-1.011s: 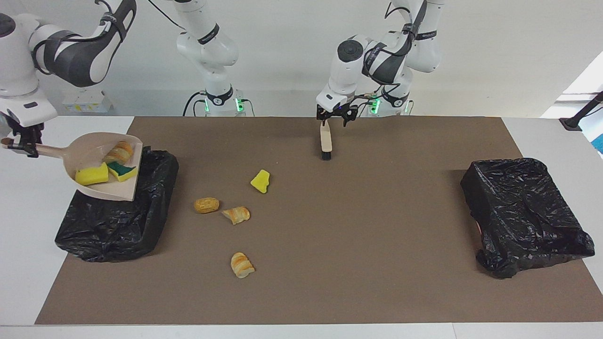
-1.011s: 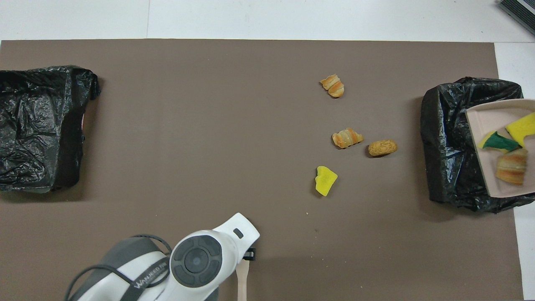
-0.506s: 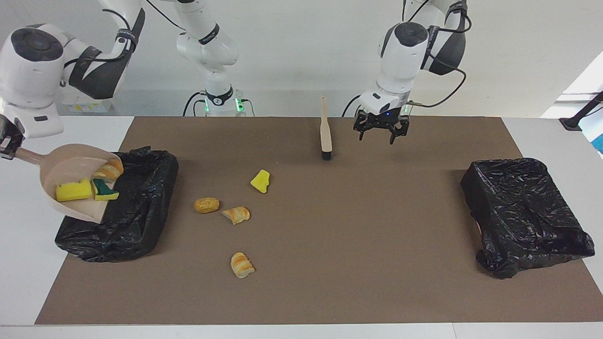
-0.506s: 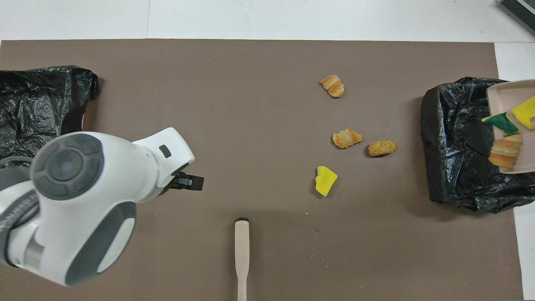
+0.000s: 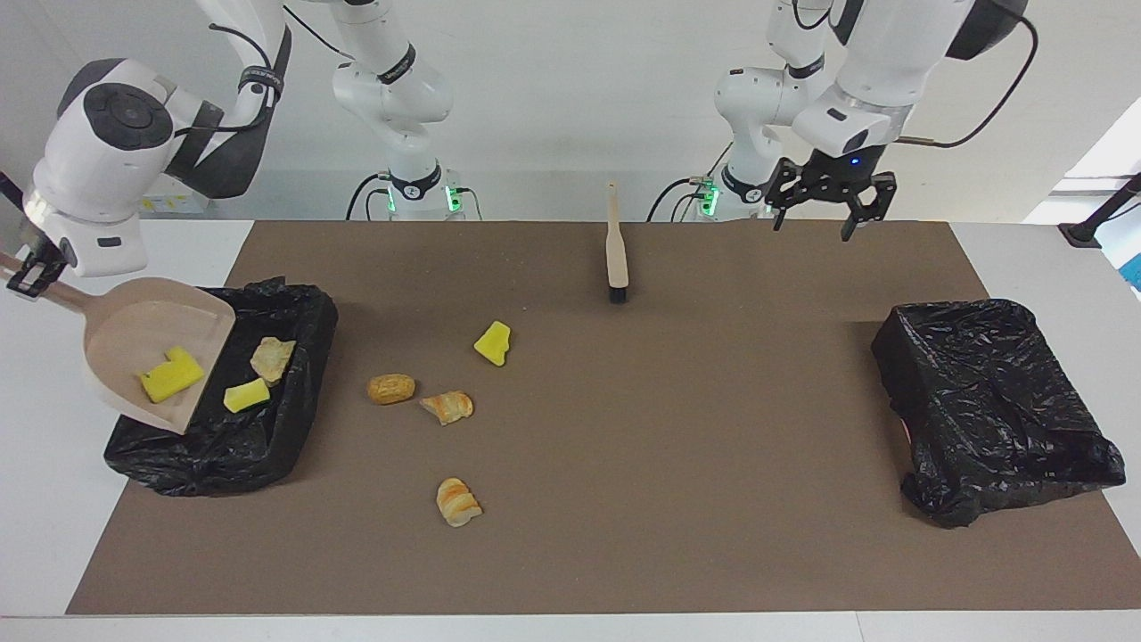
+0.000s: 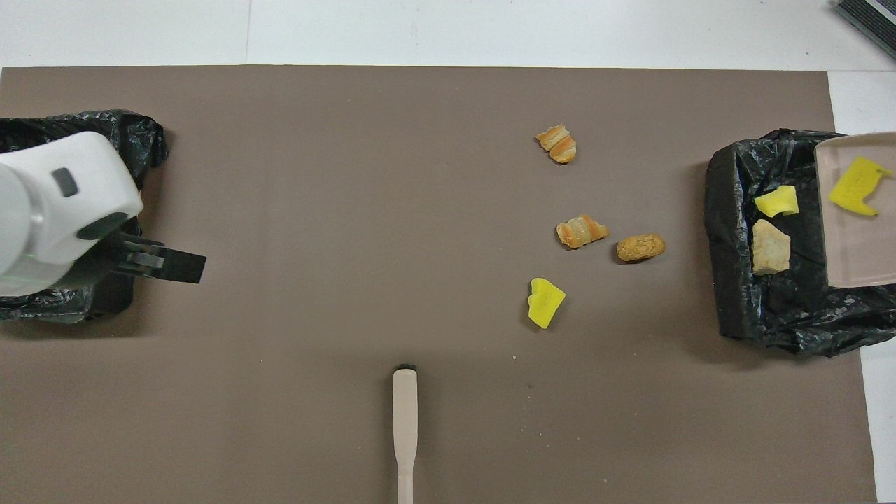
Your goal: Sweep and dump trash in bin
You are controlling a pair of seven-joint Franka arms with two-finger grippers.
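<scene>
My right gripper (image 5: 28,271) is shut on the handle of the beige dustpan (image 5: 134,334), which it holds tilted over the black-lined bin (image 5: 223,437) at the right arm's end. One yellow sponge chunk (image 5: 172,374) is still in the pan (image 6: 857,238). A yellow chunk (image 5: 246,394) and a tan bread piece (image 5: 272,358) lie in the bin (image 6: 770,308). On the mat lie a yellow sponge chunk (image 5: 493,343), a brown piece (image 5: 391,389) and two bread pieces (image 5: 447,407) (image 5: 458,501). My left gripper (image 5: 824,203) is open and empty, raised over the mat. The beige brush (image 5: 615,254) lies on the mat.
A second black-lined bin (image 5: 989,410) stands at the left arm's end of the brown mat (image 5: 677,446). The brush (image 6: 404,420) lies near the robots' edge of the mat, mid-table, bristles pointing away from the robots.
My left gripper let go of the brush, rose and moved toward the left arm's end. My right gripper tilted the dustpan, and two scraps slid into the bin.
</scene>
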